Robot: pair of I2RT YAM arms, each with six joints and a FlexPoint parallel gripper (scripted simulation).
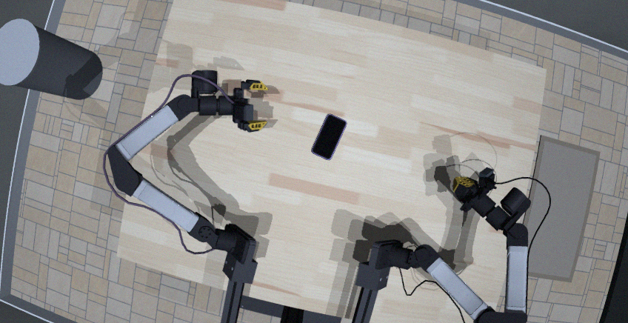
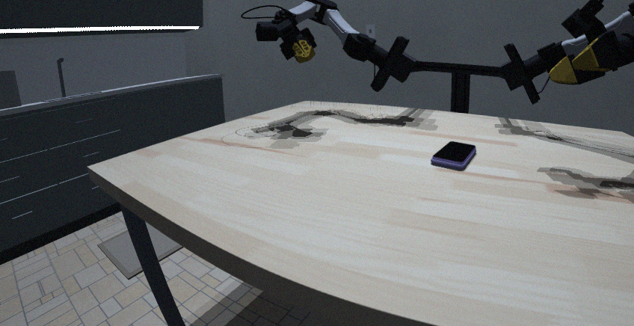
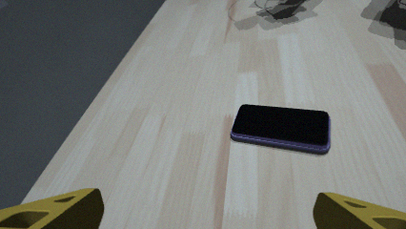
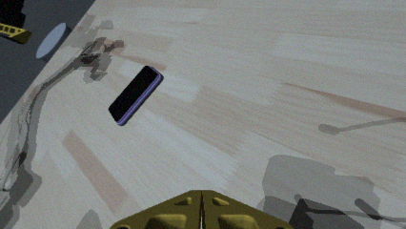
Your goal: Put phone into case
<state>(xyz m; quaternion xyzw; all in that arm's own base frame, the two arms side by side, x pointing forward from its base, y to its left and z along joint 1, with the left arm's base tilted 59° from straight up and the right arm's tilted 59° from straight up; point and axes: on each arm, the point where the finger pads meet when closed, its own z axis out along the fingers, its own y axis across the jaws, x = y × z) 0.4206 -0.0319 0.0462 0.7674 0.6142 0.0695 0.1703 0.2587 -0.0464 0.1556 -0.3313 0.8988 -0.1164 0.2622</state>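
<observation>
The phone [image 1: 329, 136] [image 2: 454, 151] [image 3: 282, 125] [image 4: 133, 92] lies flat on the table, black screen up. The purple case [image 2: 448, 165] [image 3: 281, 143] shows around and beneath its edges. Two stacked edges show along the side in the exterior view; I cannot tell how deep the phone sits in the case. My left gripper [image 1: 261, 106] [image 3: 208, 200] is open and empty, above the table to the phone's left in the top view. My right gripper [image 1: 463, 183] [image 2: 303, 51] [image 4: 201, 199] is shut and empty, raised well to the phone's right in the top view.
The wooden table [image 1: 396, 99] [image 2: 311, 216] ends at a front edge in the exterior view. A grey cylinder [image 1: 57, 64] stands beyond the table at the left of the top view. A grey floor mat [image 1: 568, 214] lies at the right. Arm shadows cross the table.
</observation>
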